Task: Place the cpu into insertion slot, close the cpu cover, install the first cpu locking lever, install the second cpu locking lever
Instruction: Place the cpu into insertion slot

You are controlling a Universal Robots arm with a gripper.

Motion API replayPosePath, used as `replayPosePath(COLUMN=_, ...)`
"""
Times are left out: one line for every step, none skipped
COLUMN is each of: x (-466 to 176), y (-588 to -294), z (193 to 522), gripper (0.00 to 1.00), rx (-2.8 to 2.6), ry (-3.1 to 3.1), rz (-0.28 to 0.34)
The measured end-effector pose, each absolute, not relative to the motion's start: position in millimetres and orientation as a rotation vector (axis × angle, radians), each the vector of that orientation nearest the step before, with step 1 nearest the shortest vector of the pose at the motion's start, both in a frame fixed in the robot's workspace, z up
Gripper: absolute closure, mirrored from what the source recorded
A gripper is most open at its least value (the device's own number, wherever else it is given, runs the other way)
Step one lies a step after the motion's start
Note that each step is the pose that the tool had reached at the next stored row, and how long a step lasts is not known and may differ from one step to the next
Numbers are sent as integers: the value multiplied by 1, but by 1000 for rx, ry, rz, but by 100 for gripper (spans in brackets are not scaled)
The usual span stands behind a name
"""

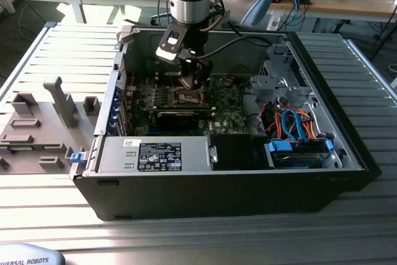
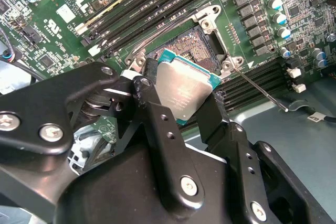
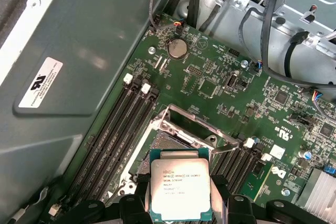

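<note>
My black pincer (image 2: 177,94) is clamping the square silver-topped cpu (image 3: 180,190), upper centre in the exterior view, just by the dark metal-rimmed insertion slot (image 3: 167,142); the silvery cpu cover (image 3: 194,124) is standing open.

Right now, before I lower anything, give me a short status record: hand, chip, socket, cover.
hand: shut on the chip, one finger on each of two opposite edges
chip: metal top showing in both wrist views, tilted, just over the socket, not seated
socket: uncovered, nothing in it
cover: standing open beside the socket
setting: inside the open computer case
</note>
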State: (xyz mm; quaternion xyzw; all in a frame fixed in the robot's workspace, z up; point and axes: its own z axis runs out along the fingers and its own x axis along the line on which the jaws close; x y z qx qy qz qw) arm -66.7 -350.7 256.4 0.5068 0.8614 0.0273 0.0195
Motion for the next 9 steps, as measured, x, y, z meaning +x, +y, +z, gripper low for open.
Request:
replayPosePath(x=-67, y=-351, z=256, gripper=46, rx=1574, ry=2672, rz=85)
replayPosePath(x=-67, y=-351, z=256, gripper=46, rx=1574, ry=2672, rz=85)
replayPosePath(x=-67, y=-351, z=256, gripper=46, rx=1575, ry=2672, rz=85)
replayPosePath(x=-67, y=-351, z=256, gripper=46, rx=1576, ry=2671, rz=85)
replayPosePath(x=-67, y=-351, z=256, gripper=46, rx=1577, ry=2671, rz=85)
replayPosePath(x=-67, y=-351, z=256, gripper=46, rx=1577, ry=2670, rz=85)
replayPosePath(x=-67, y=-351, z=256, gripper=46, rx=1578, ry=2670, rz=85)
replayPosePath(x=-67, y=-351, z=256, gripper=46, rx=1579, ry=2669, rz=85)
replayPosePath(x=-67, y=-351, z=256, gripper=46, rx=1580, ry=2669, rz=85)
